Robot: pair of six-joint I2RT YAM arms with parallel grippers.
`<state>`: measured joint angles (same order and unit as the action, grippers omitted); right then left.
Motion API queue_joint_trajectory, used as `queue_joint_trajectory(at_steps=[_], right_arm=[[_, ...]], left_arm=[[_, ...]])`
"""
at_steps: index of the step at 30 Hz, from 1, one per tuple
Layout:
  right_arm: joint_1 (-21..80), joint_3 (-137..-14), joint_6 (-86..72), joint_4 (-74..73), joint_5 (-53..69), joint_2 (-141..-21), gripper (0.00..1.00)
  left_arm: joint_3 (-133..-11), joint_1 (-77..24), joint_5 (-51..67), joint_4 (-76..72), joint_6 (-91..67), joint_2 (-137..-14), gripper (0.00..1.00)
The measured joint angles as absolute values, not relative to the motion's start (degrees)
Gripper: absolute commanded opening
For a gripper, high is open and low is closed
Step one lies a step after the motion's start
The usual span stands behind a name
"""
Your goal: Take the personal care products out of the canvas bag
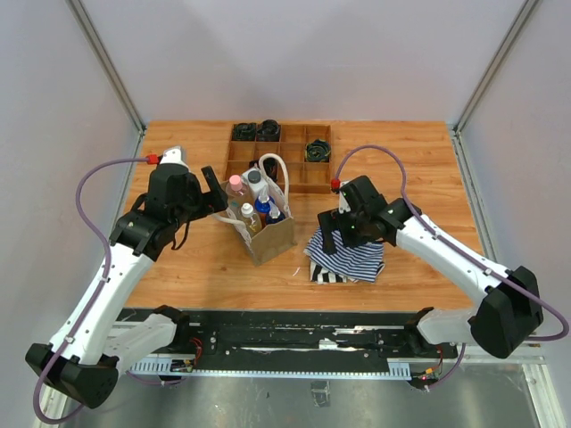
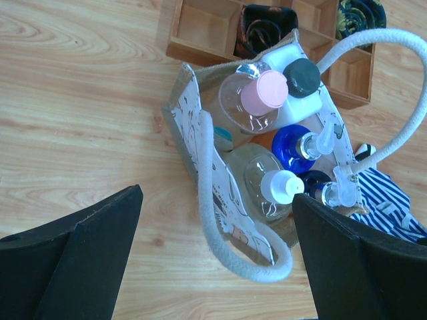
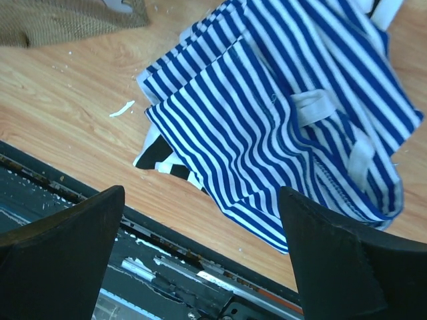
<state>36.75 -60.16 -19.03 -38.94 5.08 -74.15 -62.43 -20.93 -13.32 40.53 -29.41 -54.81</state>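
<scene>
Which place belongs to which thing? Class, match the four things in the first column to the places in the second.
Things
1. pink-capped bottle
2. striped cloth
3. black coiled rolls
4. white rope handles

Places
A. in compartments of the wooden tray
B. standing inside the canvas bag
C. looping up from the canvas bag's rim
D. lying on the table under the right gripper

Pairs: 1-B, 2-D, 3-A, 4-C
</scene>
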Motion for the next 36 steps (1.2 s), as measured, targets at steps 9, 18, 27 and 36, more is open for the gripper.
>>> queue_joint_trajectory(at_steps=[9, 18, 27, 36], right_arm=[[36.8, -58.2, -20.4, -35.3, 3.0, -82.8, 0.98], [25.8, -59.2, -22.6, -31.5, 0.4, -95.5, 0.98], [-0.7, -61.3, -27.0, -29.7, -2.9, -97.2, 0.98], [-12.3, -65.9, -25.5, -33.2, -16.3, -98.9, 0.98]], left_arm=[[-61.1, -20.9, -12.3, 40.8, -30.1, -53.9, 1.0], [-61.1, -20.9, -12.8, 41.4, -30.7, -53.5, 1.0], [-61.1, -20.8, -12.5, 41.8, -32.0, -52.4, 1.0], [-61.1, -20.8, -14.9, 42.8, -31.9, -48.9, 1.0]])
